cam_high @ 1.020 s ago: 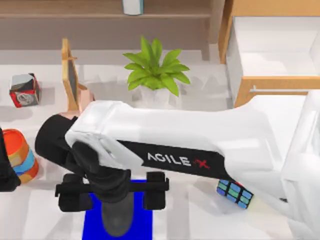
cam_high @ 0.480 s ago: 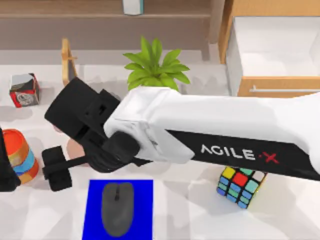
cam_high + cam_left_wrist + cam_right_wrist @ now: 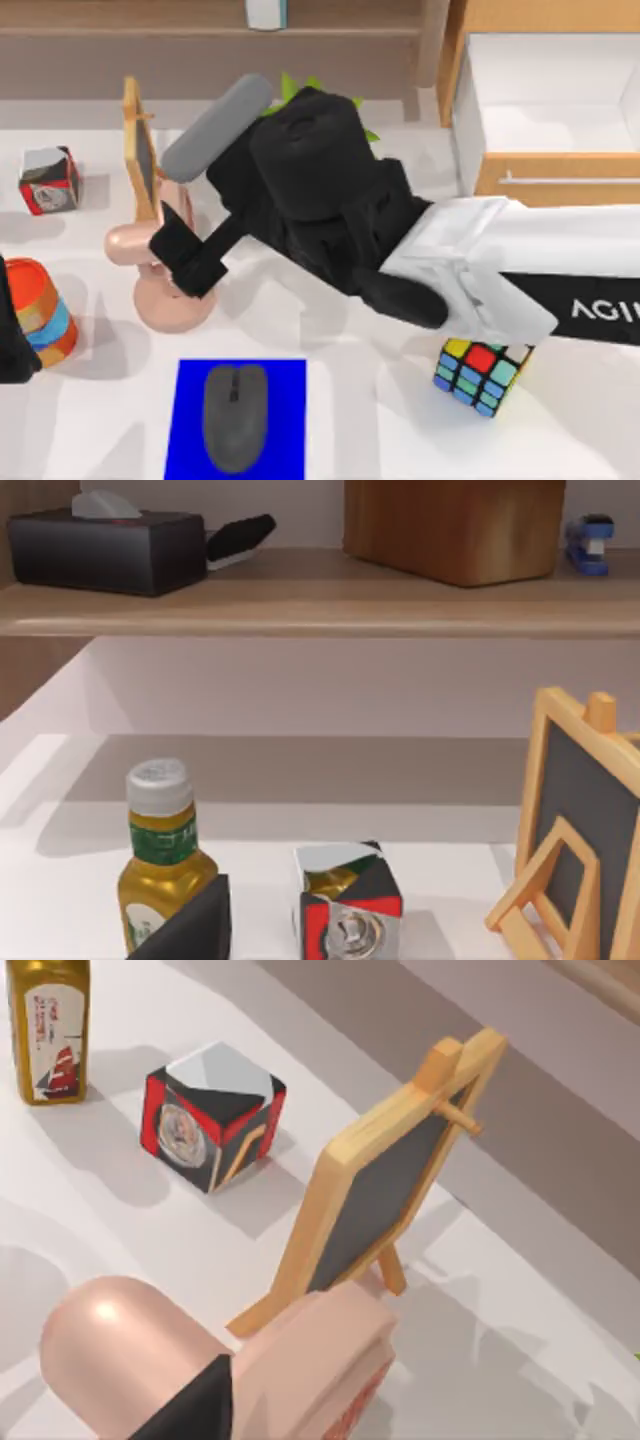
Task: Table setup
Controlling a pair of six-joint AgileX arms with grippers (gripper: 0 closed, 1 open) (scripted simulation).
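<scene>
Near pink lamp [image 3: 160,270] (right claw [image 3: 185,255])

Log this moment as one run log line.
right gripper: at pink stand, beside small chalkboard easel | mouse: on blue mat | left arm: parked, table's left edge

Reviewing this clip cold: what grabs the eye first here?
The right arm sweeps in from the table's right, its right gripper at a pink desk lamp beside the small wooden chalkboard easel. Near the front edge, a grey mouse lies on a blue mat, a colourful puzzle cube to its right.
</scene>
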